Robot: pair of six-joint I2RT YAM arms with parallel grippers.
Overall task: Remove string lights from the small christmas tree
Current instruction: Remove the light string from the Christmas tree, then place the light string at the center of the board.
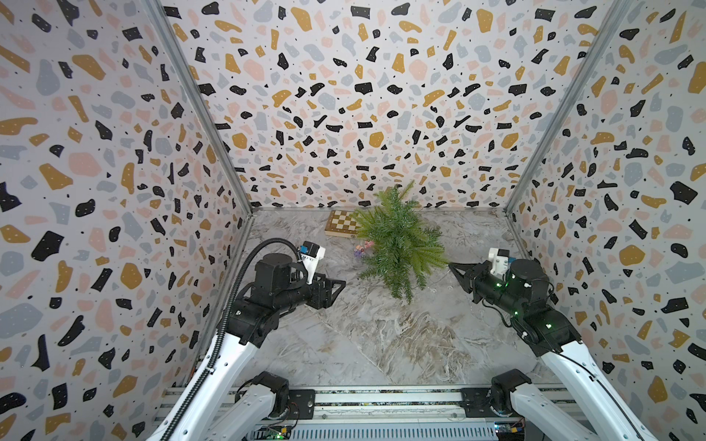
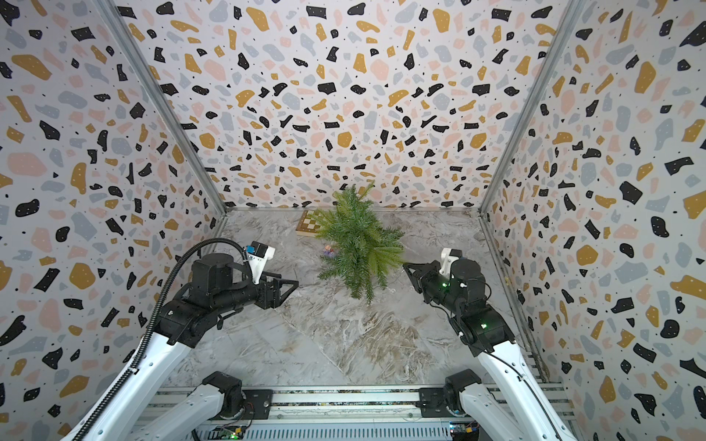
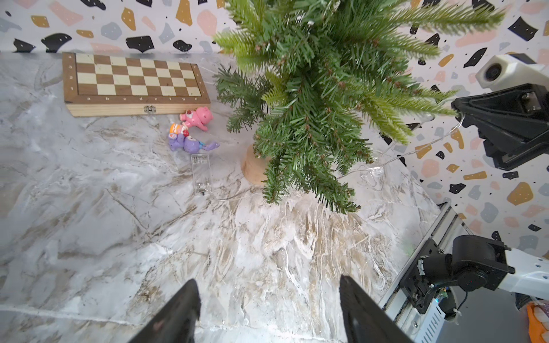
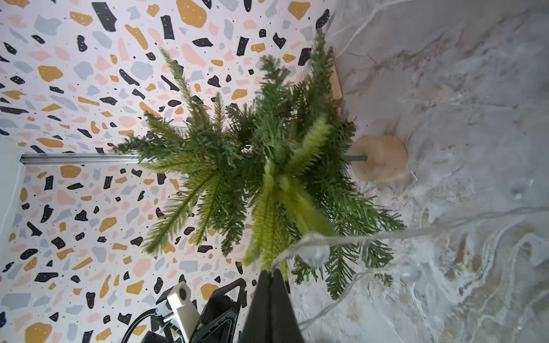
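The jaws of the right gripper (image 4: 271, 276) are pressing together on the string lights (image 4: 315, 252), just beside a low branch tip of the small christmas tree (image 4: 237, 166). From there the strand is hanging down to the counter (image 3: 118, 237) near the tree's base. It looks mostly unwound, though some may be clinging among the branches. The left gripper (image 3: 267, 280) is waiting away from the tree, its jaws apart and empty.

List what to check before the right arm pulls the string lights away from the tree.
1. Right gripper jaws shut on the string lights: ok.
2. No branch tip pinched with the strand: cannot tell.
3. Left gripper jaws open and empty: ok.
4. Small christmas tree upright on its base: ok.
5. Strand clear of the tree: not ok, it runs in under the branches.
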